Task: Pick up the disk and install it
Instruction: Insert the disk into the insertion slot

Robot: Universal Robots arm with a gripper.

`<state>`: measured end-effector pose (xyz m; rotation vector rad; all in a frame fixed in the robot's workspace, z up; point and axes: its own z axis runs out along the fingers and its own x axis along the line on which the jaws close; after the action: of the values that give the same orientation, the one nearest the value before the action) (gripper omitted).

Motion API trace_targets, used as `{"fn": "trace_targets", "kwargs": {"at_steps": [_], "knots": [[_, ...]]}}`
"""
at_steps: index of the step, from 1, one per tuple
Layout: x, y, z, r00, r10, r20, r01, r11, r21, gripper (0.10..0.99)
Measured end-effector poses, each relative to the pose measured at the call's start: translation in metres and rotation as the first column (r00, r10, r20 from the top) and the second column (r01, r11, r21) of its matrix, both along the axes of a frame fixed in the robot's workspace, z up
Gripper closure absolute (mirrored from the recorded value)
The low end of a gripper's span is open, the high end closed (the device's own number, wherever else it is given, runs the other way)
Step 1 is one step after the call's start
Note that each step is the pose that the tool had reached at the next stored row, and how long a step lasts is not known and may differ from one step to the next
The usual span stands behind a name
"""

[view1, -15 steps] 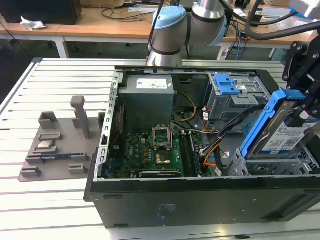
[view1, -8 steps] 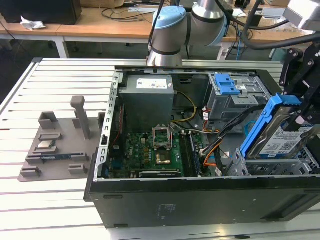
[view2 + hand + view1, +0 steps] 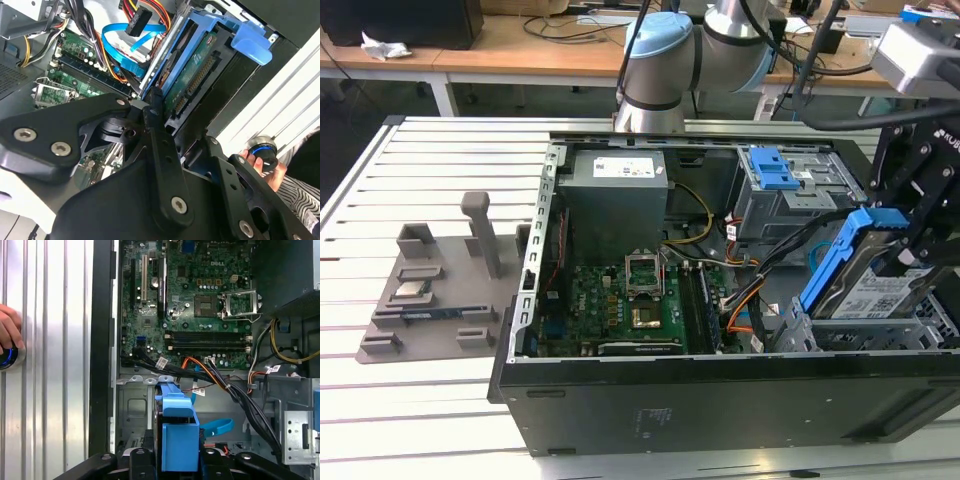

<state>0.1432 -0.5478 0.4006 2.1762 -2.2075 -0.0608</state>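
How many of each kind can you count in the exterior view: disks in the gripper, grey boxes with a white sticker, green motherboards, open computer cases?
disk, blue-railed, held tilted by the gripper: 1
grey box with a white sticker: 1
green motherboard: 1
open computer case: 1
Total: 4

The exterior view looks down at an angle across the worktop point(image 3: 440, 170) into the open computer case point(image 3: 720, 400). Both wrist views sit close behind the end effector point(image 3: 177, 462), sharing the disk point(image 3: 177, 435) point(image 3: 196, 75) and motherboard point(image 3: 200, 300) point(image 3: 75, 80).
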Motion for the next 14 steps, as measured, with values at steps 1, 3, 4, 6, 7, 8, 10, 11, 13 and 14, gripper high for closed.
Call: {"fn": "trace_targets", "kwargs": {"at_steps": [1,3,4,6,7,8,10,11,13,14], "knots": [[0.0,0.0,-0.0018,1.0,0.0,0.0,0.0,1.0,0.0,0.718],[0.0,0.0,-0.0049,1.0,0.0,0.0,0.0,1.0,0.0,0.718],[0.0,0.0,-0.005,1.0,0.0,0.0,0.0,1.0,0.0,0.718],[0.0,0.0,-0.0051,1.0,0.0,0.0001,0.0,1.0,0.0,0.718],[0.0,0.0,-0.0052,1.0,0.0,0.0,0.0,1.0,0.0,0.718],[0.0,0.0,-0.0053,1.0,0.0,0.0,0.0,1.0,0.0,0.718],[0.0,0.0,-0.0054,1.0,0.0,0.0001,0.0,1.0,0.0,0.71],[0.0,0.0,-0.0054,1.0,0.0,0.0,0.0,1.0,0.0,0.71],[0.0,0.0,-0.0056,1.0,0.0,0.0,0.0,1.0,0.0,0.647],[0.0,0.0,-0.0056,1.0,0.0,0.0,0.0,1.0,0.0,0.647]]}}
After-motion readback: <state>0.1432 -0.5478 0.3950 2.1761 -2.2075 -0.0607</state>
